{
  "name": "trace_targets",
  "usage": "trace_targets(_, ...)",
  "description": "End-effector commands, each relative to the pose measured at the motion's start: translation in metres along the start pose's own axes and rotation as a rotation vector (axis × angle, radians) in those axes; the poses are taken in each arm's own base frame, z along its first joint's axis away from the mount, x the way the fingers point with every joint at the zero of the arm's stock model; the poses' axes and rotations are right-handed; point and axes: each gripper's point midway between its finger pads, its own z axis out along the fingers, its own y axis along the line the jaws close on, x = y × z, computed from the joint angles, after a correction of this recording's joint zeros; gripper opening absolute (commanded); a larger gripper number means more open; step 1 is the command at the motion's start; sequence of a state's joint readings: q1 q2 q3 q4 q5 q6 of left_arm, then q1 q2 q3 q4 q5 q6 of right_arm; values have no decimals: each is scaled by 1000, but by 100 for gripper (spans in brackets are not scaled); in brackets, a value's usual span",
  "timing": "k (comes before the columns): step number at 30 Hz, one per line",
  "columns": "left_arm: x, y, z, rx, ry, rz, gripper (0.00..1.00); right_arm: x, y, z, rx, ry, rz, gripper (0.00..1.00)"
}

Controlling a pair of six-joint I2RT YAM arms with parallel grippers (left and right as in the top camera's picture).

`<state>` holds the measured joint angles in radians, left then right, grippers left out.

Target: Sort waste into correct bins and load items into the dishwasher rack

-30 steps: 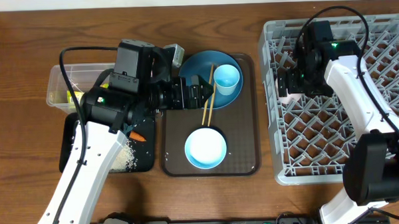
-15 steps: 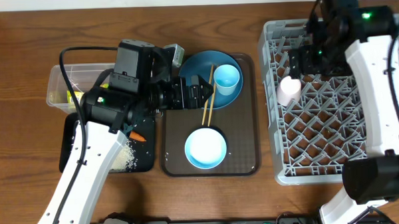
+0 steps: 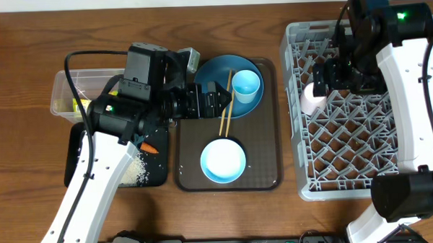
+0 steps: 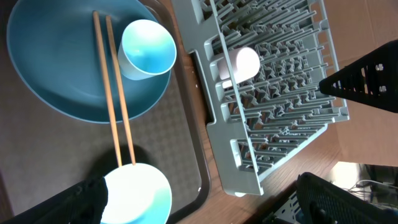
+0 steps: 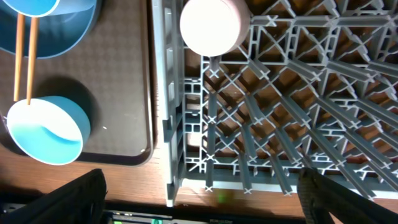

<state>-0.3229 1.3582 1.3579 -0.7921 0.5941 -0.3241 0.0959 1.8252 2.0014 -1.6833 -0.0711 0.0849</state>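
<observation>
Right pincer (image 5: 200, 177) is being held wide, nothing gripped. Pink cup (image 5: 211, 25) is being carried by the rack (image 5: 280, 112) among the pegs near its edge, just ahead of the fingertips and apart from them. Left pincer (image 4: 202, 186) is also being held wide and empty over the brown tray (image 4: 180, 124). Bowl (image 4: 140, 196) is being seen just beside one finger. Further ahead, blue cup (image 4: 148, 48) and chopsticks (image 4: 115, 106) are being carried by the plate (image 4: 56, 81). Carrot (image 3: 151, 148) and rice (image 3: 135, 171) are being held in the black tray (image 3: 77, 151), behind this pincer.
</observation>
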Motion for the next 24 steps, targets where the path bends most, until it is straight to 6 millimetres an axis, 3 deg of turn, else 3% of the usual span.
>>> trace_targets(1,-1,3,0,-12,-4,8,98,2,6,-3,-16,-2,-6,99)
trace_targets(12,-2,2,0,-11,-9,11,98,2,15,-4,-69,1,-6,99)
trace_targets(14,10,7,0,-30,38,-21,79,4,15,-4,-68,8,-6,99)
trace_targets(15,19,11,0,-46,72,-44,74,4,15,-4,-68,8,-6,99)
trace_targets(17,31,25,-2,-123,109,-76,74,4,15,-4,-69,8,-6,99)
trace_targets(20,34,48,-3,-252,94,-116,65,2,15,-4,-70,0,-7,99)
trace_targets(24,22,40,8,-238,46,-113,62,1,15,-4,-69,-3,-7,99)
